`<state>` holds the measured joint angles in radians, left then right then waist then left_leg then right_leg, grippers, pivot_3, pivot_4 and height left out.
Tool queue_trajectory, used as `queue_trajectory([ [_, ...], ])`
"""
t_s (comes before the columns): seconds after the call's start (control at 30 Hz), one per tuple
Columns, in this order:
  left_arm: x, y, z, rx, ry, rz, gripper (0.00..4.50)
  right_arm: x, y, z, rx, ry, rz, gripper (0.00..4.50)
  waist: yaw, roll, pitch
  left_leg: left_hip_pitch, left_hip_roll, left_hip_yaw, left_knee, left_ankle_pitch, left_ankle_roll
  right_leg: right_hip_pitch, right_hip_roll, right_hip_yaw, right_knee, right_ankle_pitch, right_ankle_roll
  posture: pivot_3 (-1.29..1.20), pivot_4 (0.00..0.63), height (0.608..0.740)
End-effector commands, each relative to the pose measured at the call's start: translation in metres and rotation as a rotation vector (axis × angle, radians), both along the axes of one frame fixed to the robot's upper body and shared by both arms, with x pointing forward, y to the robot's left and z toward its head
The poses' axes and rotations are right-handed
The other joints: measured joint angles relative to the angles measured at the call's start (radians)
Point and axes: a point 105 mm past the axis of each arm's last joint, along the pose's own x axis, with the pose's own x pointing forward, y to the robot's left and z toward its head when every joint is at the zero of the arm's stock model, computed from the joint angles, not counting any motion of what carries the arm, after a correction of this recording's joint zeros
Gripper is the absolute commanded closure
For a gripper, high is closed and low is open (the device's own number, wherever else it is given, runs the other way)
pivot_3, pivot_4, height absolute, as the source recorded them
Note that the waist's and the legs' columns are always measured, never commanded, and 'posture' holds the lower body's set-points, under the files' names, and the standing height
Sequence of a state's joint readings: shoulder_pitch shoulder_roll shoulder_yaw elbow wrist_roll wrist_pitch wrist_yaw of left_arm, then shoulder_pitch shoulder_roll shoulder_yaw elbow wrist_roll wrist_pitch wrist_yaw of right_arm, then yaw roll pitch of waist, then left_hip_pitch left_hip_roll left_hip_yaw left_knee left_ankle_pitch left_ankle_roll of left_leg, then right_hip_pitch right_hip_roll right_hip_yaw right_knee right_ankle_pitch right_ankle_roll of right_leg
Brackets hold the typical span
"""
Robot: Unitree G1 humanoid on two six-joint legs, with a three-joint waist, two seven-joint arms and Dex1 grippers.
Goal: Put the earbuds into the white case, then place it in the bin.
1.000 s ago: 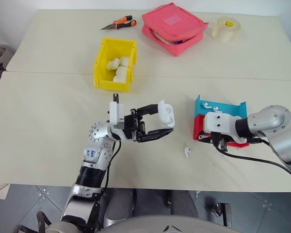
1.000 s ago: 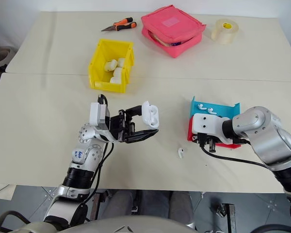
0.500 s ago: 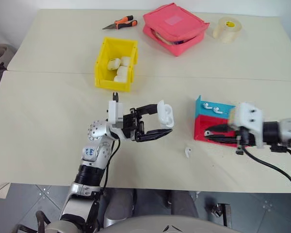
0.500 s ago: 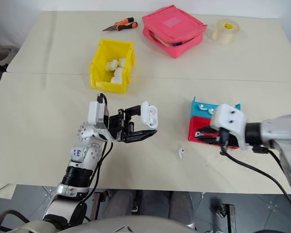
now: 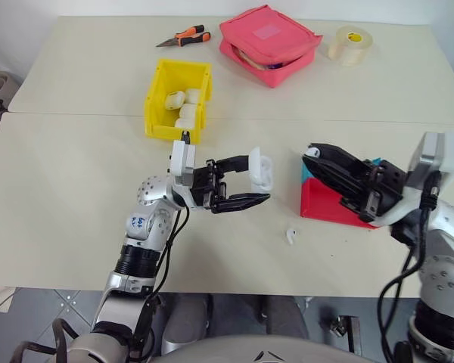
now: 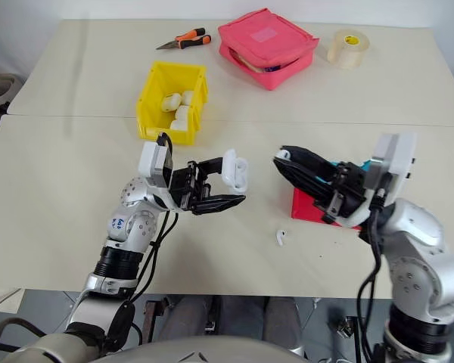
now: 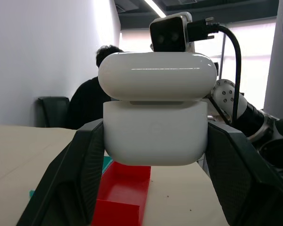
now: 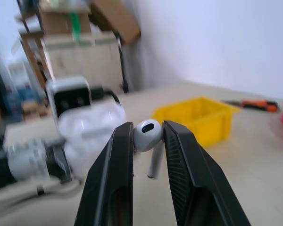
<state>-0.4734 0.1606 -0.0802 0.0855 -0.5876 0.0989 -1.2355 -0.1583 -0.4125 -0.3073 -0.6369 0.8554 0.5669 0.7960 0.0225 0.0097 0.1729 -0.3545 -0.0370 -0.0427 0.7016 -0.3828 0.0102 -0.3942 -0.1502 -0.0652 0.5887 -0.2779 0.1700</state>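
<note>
The desk (image 5: 76, 227) carries the bin (image 5: 179, 101) near its far left middle, already holding several white cases, with a red tray (image 5: 325, 206) toward the right near edge. Above the desk's centre the left end effector (image 5: 259, 185) is clenched on the white case (image 5: 260, 169), lid flipped up, its open mouth turned toward the right arm. The right end effector (image 5: 312, 156) hangs just right of it, fingers pinched on one of the earbuds (image 8: 147, 133), whose stem hangs down between the fingers. The case lies directly to the left of that earbud, near but apart, so the right arm is the one to close the gap, and the stem probably needs lining up with a well in the case. A second earbud (image 5: 291, 236) lies loose on the desk near the front edge, below the gap between the arms.

A second ago the right end effector was low at the red tray; it has since lifted and swung to point at the case, while the left has held its place.
</note>
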Motion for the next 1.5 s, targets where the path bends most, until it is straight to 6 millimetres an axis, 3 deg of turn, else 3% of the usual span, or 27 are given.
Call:
queue_trajectory([
  [0.03,-0.007,0.0,0.012,-0.021,-0.038,-0.028,1.7,-0.007,0.011,0.016,0.075,-0.065,0.032,3.6,0.0,0.0,0.0,0.0,0.0,0.0,0.0,0.0,0.0,0.0,0.0,0.0,0.0,0.0,0.0,0.0,0.15,0.74],
  [0.33,-0.009,-0.002,0.016,-0.026,-0.038,-0.032,1.7,-0.004,0.034,0.01,0.155,-0.039,0.103,3.6,-0.002,0.0,0.0,0.0,0.0,0.0,-0.001,0.0,0.0,0.0,0.0,0.0,0.0,0.0,0.0,0.0,0.15,0.74],
  [1.1,-0.011,-0.006,0.023,-0.048,-0.066,-0.034,1.7,0.016,0.045,-0.034,0.144,0.049,0.092,3.6,-0.002,0.0,0.0,0.0,0.0,0.0,-0.001,0.0,0.0,0.0,0.0,0.0,0.0,0.0,0.0,0.0,0.15,0.74],
  [1.3,-0.007,-0.008,0.028,-0.082,-0.081,-0.011,1.7,0.009,0.046,-0.043,0.1,0.099,0.13,3.6,-0.001,0.0,0.0,0.0,0.0,0.0,-0.001,0.0,0.0,0.0,0.0,0.0,0.0,0.0,0.0,0.0,0.15,0.74],
  [1.5,-0.001,-0.007,0.033,-0.109,-0.092,0.03,1.7,0.0,0.041,-0.039,0.09,0.11,0.157,3.6,-0.002,0.0,0.0,0.0,0.0,0.001,-0.001,0.0,0.0,0.0,0.0,0.0,0.0,0.0,0.0,0.0,0.15,0.74],
])
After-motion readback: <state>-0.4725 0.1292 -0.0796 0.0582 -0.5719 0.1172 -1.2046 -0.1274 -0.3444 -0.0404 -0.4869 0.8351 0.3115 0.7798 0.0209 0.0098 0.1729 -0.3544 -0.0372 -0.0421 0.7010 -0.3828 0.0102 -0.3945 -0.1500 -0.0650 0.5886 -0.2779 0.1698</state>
